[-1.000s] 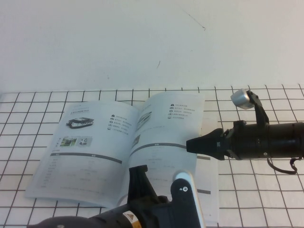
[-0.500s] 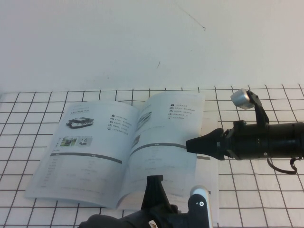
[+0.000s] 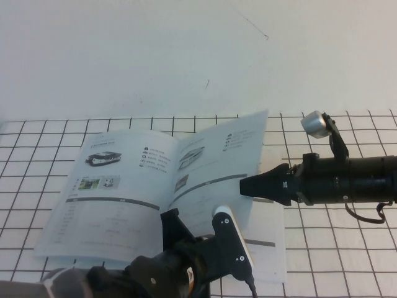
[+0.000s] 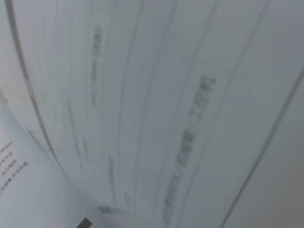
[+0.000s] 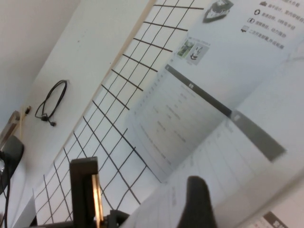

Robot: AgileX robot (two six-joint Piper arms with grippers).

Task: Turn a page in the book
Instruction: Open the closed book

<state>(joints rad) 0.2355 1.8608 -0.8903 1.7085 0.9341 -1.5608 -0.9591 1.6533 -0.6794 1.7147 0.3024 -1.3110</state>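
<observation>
- High view: the book (image 3: 124, 192) lies open on the grid table (image 3: 347, 248), its spine running from about 12 o'clock to 6 o'clock. The page (image 3: 220, 180) on the right half is lifted and curls up, with its free edge toward 3 o'clock.
- High view: the right gripper (image 3: 248, 185) comes in from 3 o'clock, and its tip is at the free edge of the page, about halfway along it. The left gripper (image 3: 170, 225) is at 6 o'clock, over the bottom edge of the book near the spine. Both are close, but I judge the left one is better placed to carry the page toward 9 o'clock.
- Left wrist view: only curved printed paper of the book (image 4: 156, 114) fills the frame, very close. The fingers are not seen, so I cannot tell if this gripper is released or clenched.
- Right wrist view: this view shows what the high view hides. The 2 fingers (image 5: 198, 202) stand well apart, released, and the page (image 5: 247, 166) passes between them without being pinched. The printed left leaf is beyond it.
</observation>
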